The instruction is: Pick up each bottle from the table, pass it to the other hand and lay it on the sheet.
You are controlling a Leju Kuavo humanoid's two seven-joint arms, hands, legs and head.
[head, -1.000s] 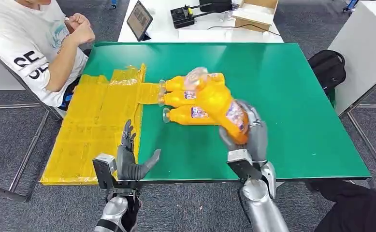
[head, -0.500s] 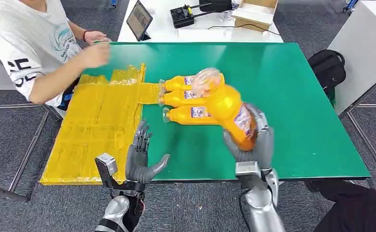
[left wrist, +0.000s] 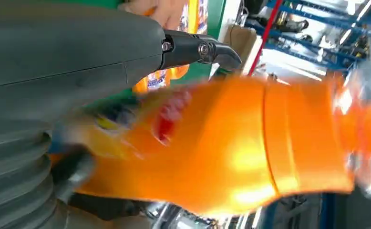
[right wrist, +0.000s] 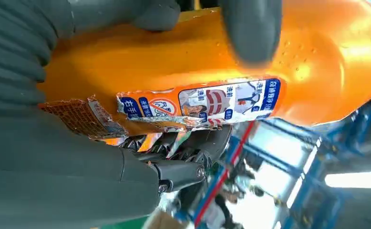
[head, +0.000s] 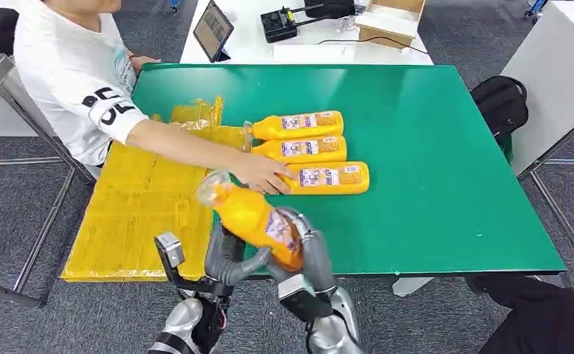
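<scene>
Right robot hand (head: 308, 254) clamped on an orange bottle (head: 254, 220) at the near bench edge, left robot hand (head: 225, 258) beside it.

Nearest me, I see the bottle gripped around its lower half, tilted with its clear cap toward 10 o'clock over the near edge of the green bench (head: 431, 184). My left robot hand sits right beside the bottle's base with its thumb reaching under it; I cannot tell whether it grips. The yellow sheet (head: 136, 206) lies at 9 o'clock. Farther out, a person's hand (head: 263, 175) touches the nearest of three orange bottles (head: 306, 146) lying side by side, caps toward the sheet. At 12 o'clock, a tablet (head: 213, 29) stands on a white table.
</scene>
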